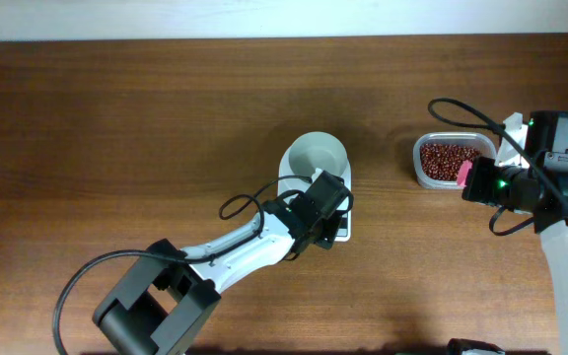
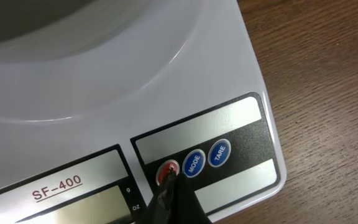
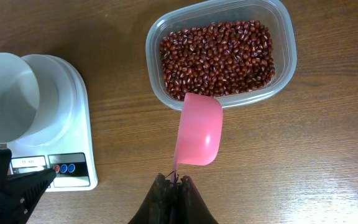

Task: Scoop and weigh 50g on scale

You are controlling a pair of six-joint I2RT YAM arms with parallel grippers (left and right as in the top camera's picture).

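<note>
Directly beneath left pincer [image 2: 168, 179], scale [image 2: 104, 93].

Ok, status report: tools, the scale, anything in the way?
Left tool shut, tip on red button of scale. Right tool shut on pink scoop, by bean tub. Its bowl empty. Nothing blocking.

This looks like a robot test bench in a lab, not a home kitchen. The scale [image 3: 82, 134] stands on a bare wooden table [image 1: 116, 118]. A cabled left arm [image 1: 235, 251] is in front of it, the right arm [image 1: 560, 247] is to its right, and a plain pale strip [image 1: 264, 18] lies behind it.
</note>
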